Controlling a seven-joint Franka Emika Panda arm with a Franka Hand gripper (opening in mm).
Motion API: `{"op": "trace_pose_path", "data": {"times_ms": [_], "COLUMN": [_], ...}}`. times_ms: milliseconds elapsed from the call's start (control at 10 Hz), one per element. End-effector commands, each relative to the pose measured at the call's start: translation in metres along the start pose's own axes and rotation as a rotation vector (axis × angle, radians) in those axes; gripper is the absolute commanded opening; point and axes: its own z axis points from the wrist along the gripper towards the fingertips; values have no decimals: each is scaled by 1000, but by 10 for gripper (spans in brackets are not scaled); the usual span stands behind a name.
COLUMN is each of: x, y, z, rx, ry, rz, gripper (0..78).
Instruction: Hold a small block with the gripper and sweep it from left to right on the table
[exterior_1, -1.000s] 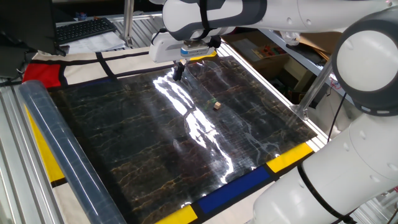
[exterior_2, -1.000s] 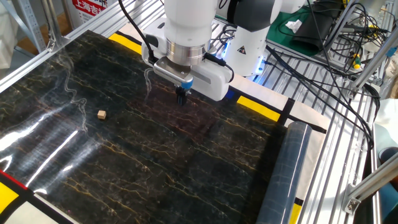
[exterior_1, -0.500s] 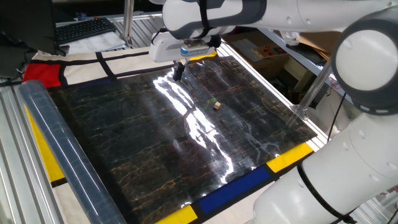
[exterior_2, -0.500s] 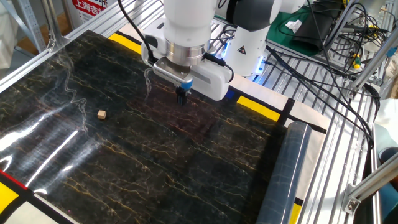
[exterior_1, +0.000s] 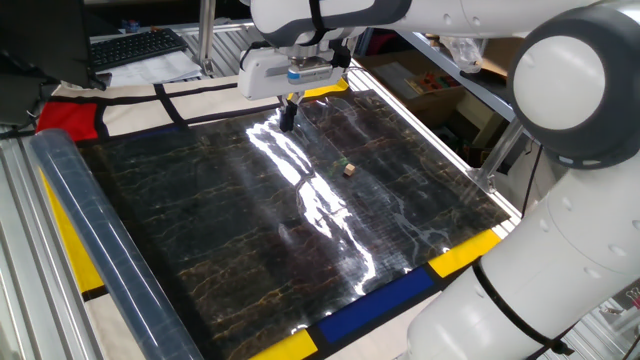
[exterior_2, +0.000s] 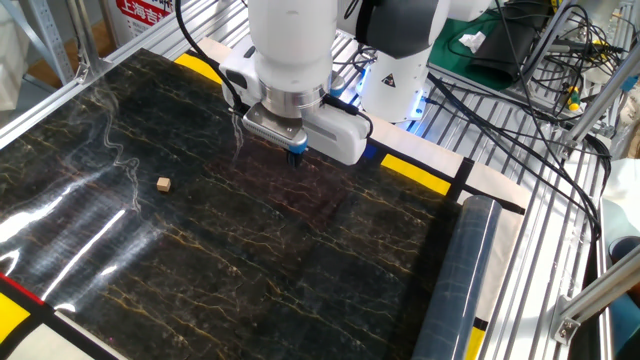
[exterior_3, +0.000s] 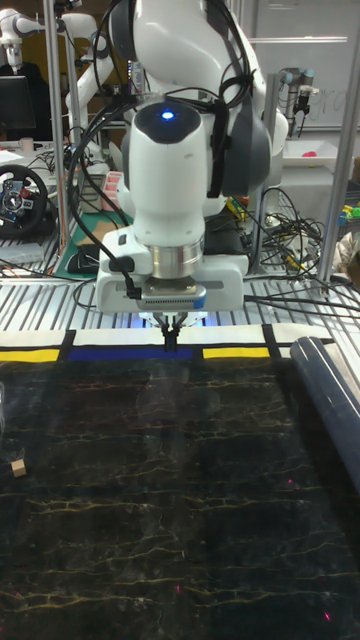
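The small block (exterior_1: 349, 169) is a tiny tan cube lying alone on the black marble-patterned table (exterior_1: 230, 230). It also shows left of centre in the other fixed view (exterior_2: 163, 184) and at the left edge of the tall view (exterior_3: 17, 468). The gripper (exterior_1: 288, 118) hangs point-down over the table's edge by the yellow and blue border panels, well apart from the block (exterior_2: 296, 154). Its dark fingers (exterior_3: 172, 336) meet at a tip, shut, with nothing seen between them.
A clear rolled tube (exterior_1: 95, 245) lies along one side of the table (exterior_2: 458, 275) (exterior_3: 332, 400). Cables and a green mat (exterior_2: 520, 60) sit behind the arm's base. A keyboard (exterior_1: 140, 45) and metal frame rails surround the table.
The wrist has turned and the gripper has stayed at the same height near the yellow and blue border. The small block has not moved.
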Motion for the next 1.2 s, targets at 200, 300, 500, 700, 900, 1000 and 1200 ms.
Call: {"op": "trace_pose_path", "data": {"times_ms": [200, 300, 500, 700, 900, 1000, 1200], "x": [0, -1, -1, -1, -1, -1, -1], "y": [0, -1, -1, -1, -1, -1, -1], "z": [-1, -1, -1, -1, -1, -1, -1], "rx": [-13, -13, -11, -13, -13, -14, -15], "ry": [-8, -9, -10, -10, -10, -10, -10], "rz": [-10, -9, -7, -14, -17, -17, -18], "gripper": [0, 0, 0, 0, 0, 0, 0]}}
